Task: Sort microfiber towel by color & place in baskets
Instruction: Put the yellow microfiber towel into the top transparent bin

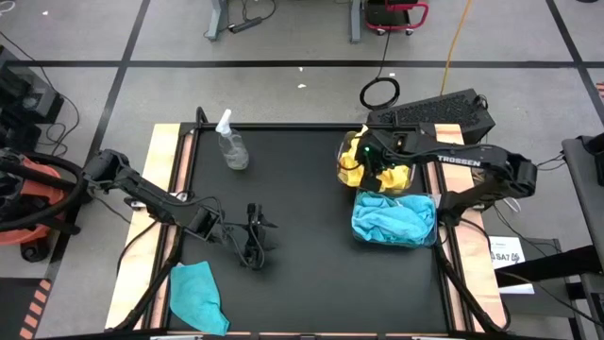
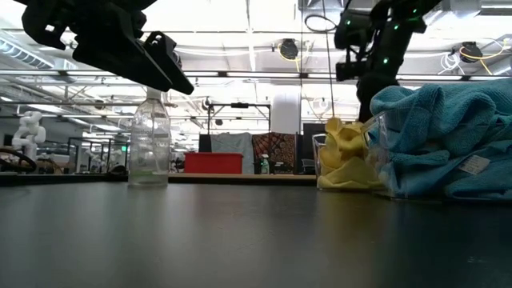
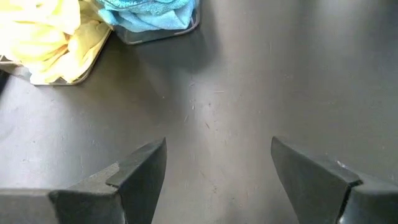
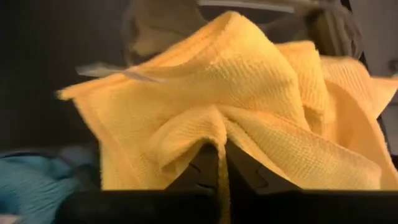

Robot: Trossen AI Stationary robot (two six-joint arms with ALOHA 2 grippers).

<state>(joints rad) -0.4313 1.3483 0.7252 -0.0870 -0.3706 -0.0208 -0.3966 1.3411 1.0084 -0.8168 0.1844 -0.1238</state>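
Note:
Two clear baskets stand at the table's right side. The far one holds yellow microfiber towels, the near one teal blue ones. My right gripper is over the yellow basket, pointing steeply down, shut on a yellow towel. One more teal towel lies flat on the table at the near left. My left gripper hangs open above bare table at left of centre, with nothing between its fingers. My right gripper pinches a raised fold of the yellow towel between its two fingers. It comes from above, slanting down. The cloth bunches and fans out around the fingertips over the yellow pile; whether it is lifted clear of the pile I cannot tell.
A clear spray bottle stands upright at the table's far left. Between the baskets and my left arm lies a wide bare stretch of black table. A thick black box-like case sits beyond the far right corner.

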